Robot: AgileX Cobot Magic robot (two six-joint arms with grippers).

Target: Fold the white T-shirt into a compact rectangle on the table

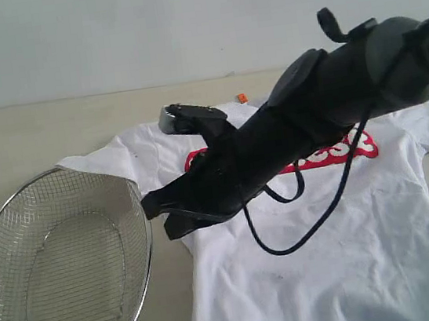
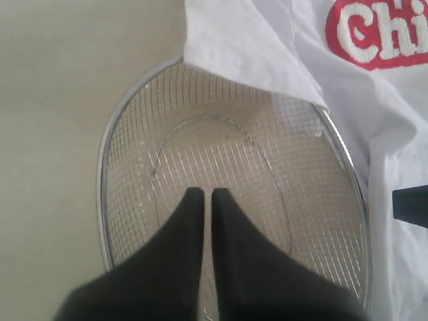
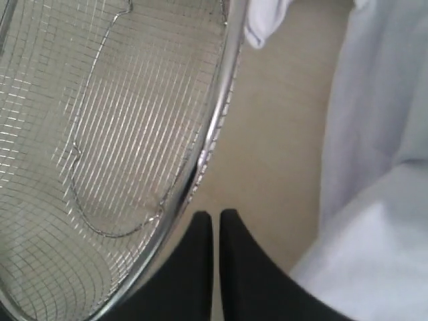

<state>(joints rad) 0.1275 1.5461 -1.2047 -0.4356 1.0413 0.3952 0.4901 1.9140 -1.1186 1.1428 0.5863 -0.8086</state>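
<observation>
On the left side of the bench (image 1: pixel 37 136) sits a round wire basket (image 1: pixel 85 201). The left hand (image 2: pixel 202 195) hangs over the basket with its two fingers pressed together. It holds nothing. One sleeve (image 2: pixel 247 47) of the shirt (image 1: pixel 330 256) lies over the basket's rim, on the side nearer the far edge of the bench.

Next comes the right hand (image 3: pixel 215 217). It is above the strip of bare bench between the basket and the side of the shirt. Its fingers are pressed together too, with nothing in them.

The shirt fills the right side of the bench. It lies open and flat, front up, with the red banner (image 1: pixel 355 148) showing. The little orange tag (image 1: pixel 242 97) at the neck is toward the far edge, and the bottom runs to the near edge. No fold is made yet.

I think the shirt is light and very soft. It will droop and bunch up when lifted, and it may slide on the smooth bench. It will not break. Good spots to pinch look like the sleeve on the basket and the bottom corner on that same side, taking both layers. A hand must spread its fingers first, and the sleeve might catch on the wire, so a gentle pull seems best
</observation>
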